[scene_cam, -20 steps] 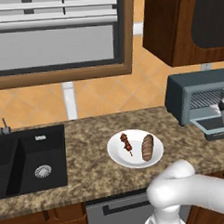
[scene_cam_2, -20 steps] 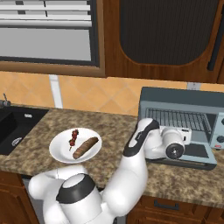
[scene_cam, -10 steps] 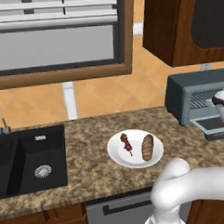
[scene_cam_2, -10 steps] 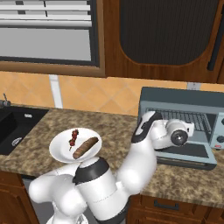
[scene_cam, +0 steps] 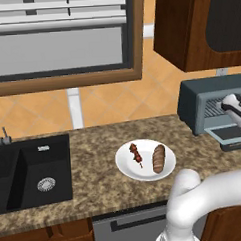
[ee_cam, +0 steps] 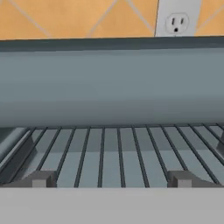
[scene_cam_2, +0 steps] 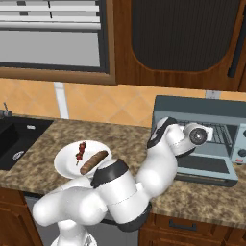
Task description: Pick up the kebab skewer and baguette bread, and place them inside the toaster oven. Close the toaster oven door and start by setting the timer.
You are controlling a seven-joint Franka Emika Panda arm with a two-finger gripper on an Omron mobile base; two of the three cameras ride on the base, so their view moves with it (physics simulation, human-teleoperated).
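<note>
I am holding my hand (scene_cam_2: 201, 136) at the open oven (scene_cam_2: 202, 111), just above its rack (ee_cam: 113, 153); whether the hand is open, I cannot tell. The skewer (scene_cam: 136, 153) and bread (scene_cam: 158, 158) are lying on the plate to the left of the oven.

Speckled stone counter (scene_cam: 86, 189), matt blue-grey toaster oven (scene_cam_2: 202, 108), glossy white plate (scene_cam: 126, 167)

- No readable text, label, brand or number anywhere at this moment.
- The toaster oven (scene_cam_2: 202, 139) has a control panel at its right end, with knobs too small to show any marking.
- The wall outlet (ee_cam: 177, 19) above the oven carries no lettering.
</note>
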